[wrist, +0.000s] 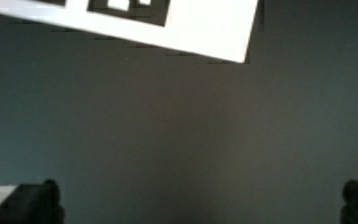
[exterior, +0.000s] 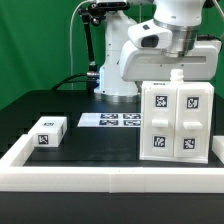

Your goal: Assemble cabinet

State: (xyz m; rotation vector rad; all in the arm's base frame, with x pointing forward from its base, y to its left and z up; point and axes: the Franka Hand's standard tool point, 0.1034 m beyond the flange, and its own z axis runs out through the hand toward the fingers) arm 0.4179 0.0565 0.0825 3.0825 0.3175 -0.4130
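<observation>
The white cabinet body stands upright on the black table, just to the exterior view's right of the marker board. A small tagged door block lies well to the board's left in that view. The gripper is spread wide, holding nothing.

The cabinet is showing white, its front carrying four black-and-white square tags. The block is showing white too, with two such tags. The marker board is showing white under black tag patterns. The table is looking black, the wall white, the backdrop green, the arm white. In the wrist view the fingers are showing black, and a white panel is bearing part of a black pattern.
</observation>
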